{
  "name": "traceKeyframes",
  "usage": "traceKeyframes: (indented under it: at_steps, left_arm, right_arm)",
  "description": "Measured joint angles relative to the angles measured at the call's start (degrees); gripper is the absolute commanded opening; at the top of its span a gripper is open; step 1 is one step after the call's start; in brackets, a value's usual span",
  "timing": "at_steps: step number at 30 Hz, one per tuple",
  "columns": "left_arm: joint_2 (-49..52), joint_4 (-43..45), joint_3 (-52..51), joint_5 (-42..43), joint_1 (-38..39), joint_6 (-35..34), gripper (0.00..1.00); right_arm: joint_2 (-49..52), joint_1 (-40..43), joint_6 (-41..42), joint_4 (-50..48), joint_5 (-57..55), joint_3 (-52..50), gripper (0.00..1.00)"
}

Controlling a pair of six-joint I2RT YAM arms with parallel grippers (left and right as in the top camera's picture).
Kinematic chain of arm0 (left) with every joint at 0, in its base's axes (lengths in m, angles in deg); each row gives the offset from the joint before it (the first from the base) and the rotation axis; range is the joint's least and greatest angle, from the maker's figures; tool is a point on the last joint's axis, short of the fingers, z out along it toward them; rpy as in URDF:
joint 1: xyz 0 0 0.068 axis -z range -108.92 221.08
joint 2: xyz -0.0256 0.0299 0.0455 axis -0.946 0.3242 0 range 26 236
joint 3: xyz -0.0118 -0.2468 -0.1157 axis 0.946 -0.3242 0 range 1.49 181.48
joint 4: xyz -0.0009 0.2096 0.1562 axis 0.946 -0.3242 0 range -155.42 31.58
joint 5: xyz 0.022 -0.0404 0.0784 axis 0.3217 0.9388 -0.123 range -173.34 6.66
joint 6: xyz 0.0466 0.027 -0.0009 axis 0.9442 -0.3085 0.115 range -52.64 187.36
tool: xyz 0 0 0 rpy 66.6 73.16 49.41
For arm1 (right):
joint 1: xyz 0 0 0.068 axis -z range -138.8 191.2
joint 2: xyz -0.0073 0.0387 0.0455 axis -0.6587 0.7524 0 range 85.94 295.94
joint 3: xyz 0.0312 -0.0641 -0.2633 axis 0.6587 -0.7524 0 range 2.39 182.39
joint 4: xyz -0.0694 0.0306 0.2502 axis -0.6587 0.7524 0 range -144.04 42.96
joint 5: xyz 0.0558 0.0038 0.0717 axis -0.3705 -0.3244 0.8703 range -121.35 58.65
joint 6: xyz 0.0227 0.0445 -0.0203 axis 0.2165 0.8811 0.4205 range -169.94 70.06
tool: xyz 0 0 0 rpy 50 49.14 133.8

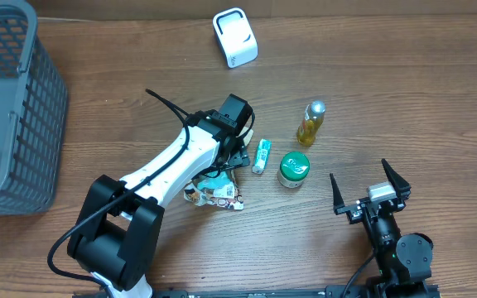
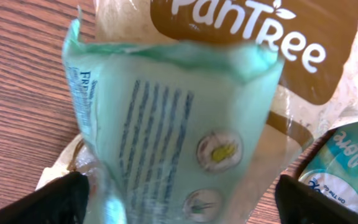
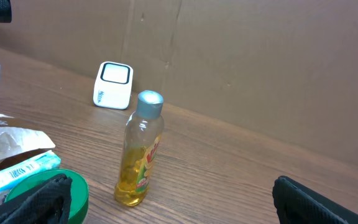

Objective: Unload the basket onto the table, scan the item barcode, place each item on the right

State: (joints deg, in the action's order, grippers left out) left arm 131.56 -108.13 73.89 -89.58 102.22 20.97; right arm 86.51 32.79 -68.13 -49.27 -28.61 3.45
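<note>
A pale green packet with printed lines of text fills the left wrist view, blurred, with a "PanTree" bag behind it. My left gripper is open, its fingers wide on either side of the packet's lower end, with a gap on the right. Seen from overhead, the left gripper hangs over the bag and partly hides the packet. The white scanner stands at the back. My right gripper is open and empty at the front right.
A small blue-white tube, a green-lidded jar and a bottle of yellow oil stand right of the left gripper. A grey basket occupies the left edge. The bottle and scanner face the right wrist.
</note>
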Motion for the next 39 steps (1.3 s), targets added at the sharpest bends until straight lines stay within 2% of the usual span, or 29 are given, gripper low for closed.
traceKeyframes:
  at_steps: [6,8,10,12,18,23,32,36,39]
  left_arm:
    - [0.00,0.02,0.00,1.20,0.00,0.83,0.67]
    - [0.00,0.02,0.00,1.57,0.00,1.38,0.63]
    - [0.00,0.02,0.00,1.68,0.00,1.73,0.71]
    - [0.00,0.02,0.00,1.77,0.00,2.08,0.88]
    - [0.00,0.04,0.00,3.58,-0.68,3.39,0.91]
    - [0.00,0.17,0.00,8.59,-3.89,6.71,0.83]
    - [0.00,1.09,0.00,21.88,-11.89,16.55,0.79]
    - [0.00,0.92,0.00,24.55,-12.52,19.85,0.69]
    - [0.00,0.92,0.00,25.40,-12.50,20.79,0.67]
  right_arm:
    - [0.00,0.02,0.00,0.00,0.02,0.00,1.00]
    - [0.00,0.02,-0.02,0.00,0.00,0.00,1.00]
    - [0.00,0.00,-0.02,0.00,0.00,0.00,1.00]
    - [0.00,0.00,-0.02,0.00,0.00,0.00,1.00]
    - [0.00,0.00,-0.02,-0.02,0.00,0.00,1.00]
    - [0.00,0.00,0.00,-0.02,0.00,0.00,1.00]
    - [0.00,0.02,0.00,0.00,0.00,0.00,1.00]
    - [0.00,0.00,-0.02,0.00,0.00,0.00,1.00]
    - [0.00,0.00,-0.02,0.02,0.00,0.00,1.00]
